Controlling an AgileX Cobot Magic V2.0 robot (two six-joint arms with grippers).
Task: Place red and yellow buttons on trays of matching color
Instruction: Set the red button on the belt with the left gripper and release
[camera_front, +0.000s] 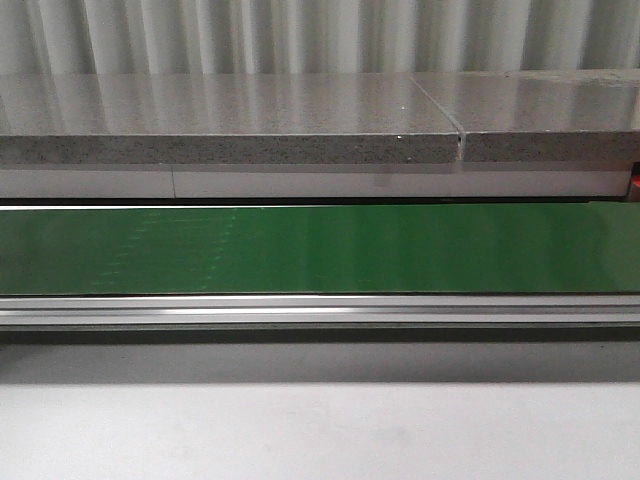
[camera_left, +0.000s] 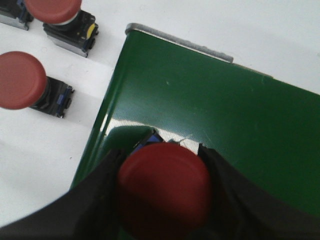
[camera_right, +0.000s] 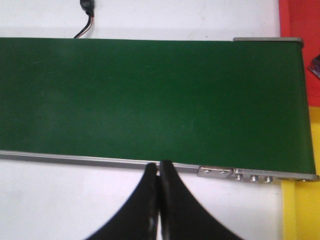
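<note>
Red button (camera_left: 162, 187) is clamped in my left hand (camera_left: 161, 192), cap up, over the green belt (camera_left: 225, 125) near its end. Two more red buttons (camera_left: 20, 80) sit on the white desk (camera_left: 30, 150) beside the belt, apart from each other. My right hand (camera_right: 159, 200) is closed on nothing, fingers touching, hanging over the desk just at the belt's rail. Red tray (camera_right: 300, 17) and yellow tray (camera_right: 302, 210) show past the belt's far end.

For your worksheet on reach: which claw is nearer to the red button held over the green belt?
Left. The left claw is closed around the red button over the green belt. The right claw is shut and empty at the belt's edge, with only part of a button in its view, in the red tray.
</note>
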